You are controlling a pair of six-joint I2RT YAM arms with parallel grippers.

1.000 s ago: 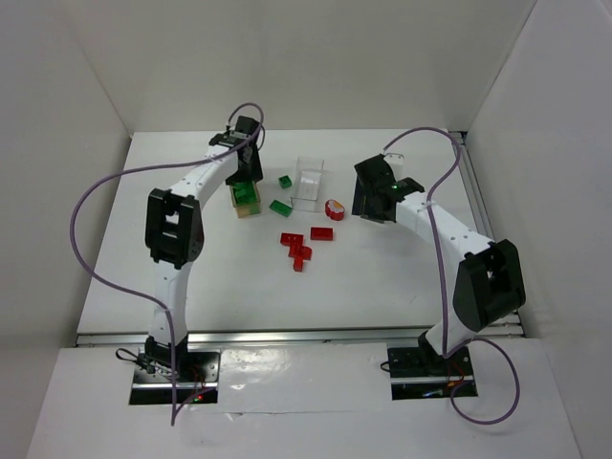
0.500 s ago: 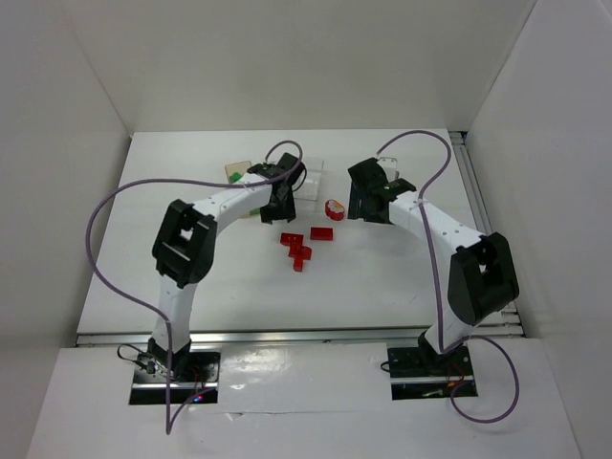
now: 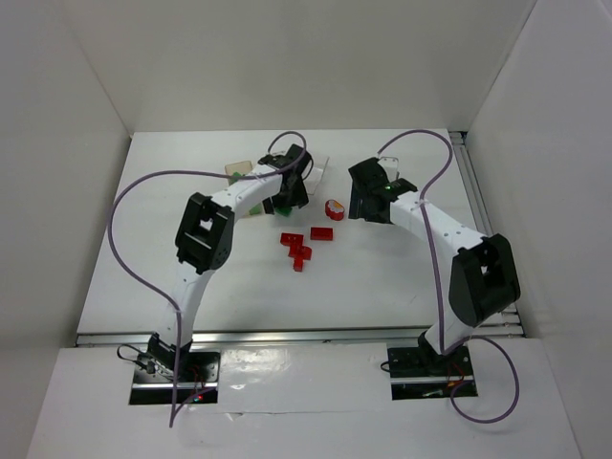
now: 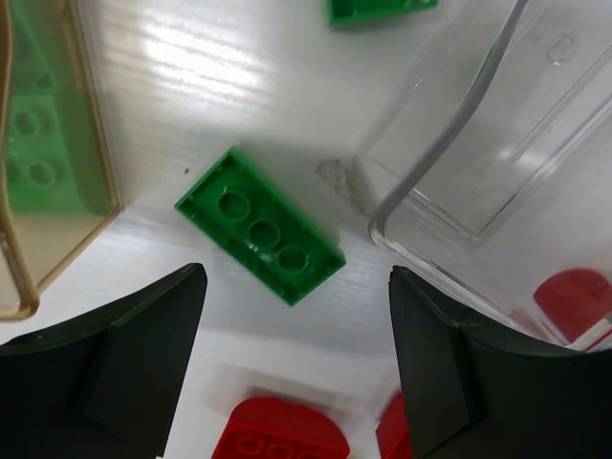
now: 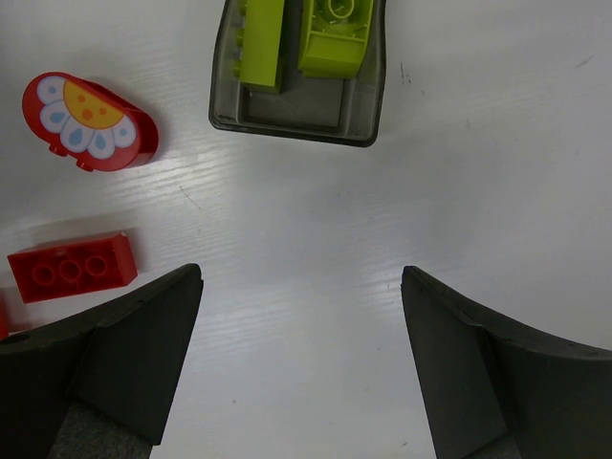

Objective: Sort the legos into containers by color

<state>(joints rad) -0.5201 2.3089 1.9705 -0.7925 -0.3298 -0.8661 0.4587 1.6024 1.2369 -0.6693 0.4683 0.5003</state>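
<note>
Left wrist view: with the left gripper [image 4: 296, 306] spread empty, the green brick [image 4: 260, 226] ahead could be missed if the clear container [image 4: 478, 143] is clipped.

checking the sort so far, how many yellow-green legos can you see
2 yellow-green legos, both inside the grey-tinted container in the right wrist view: the left lego and the right lego, side by side. Others may be hidden past that view's top edge.
</note>
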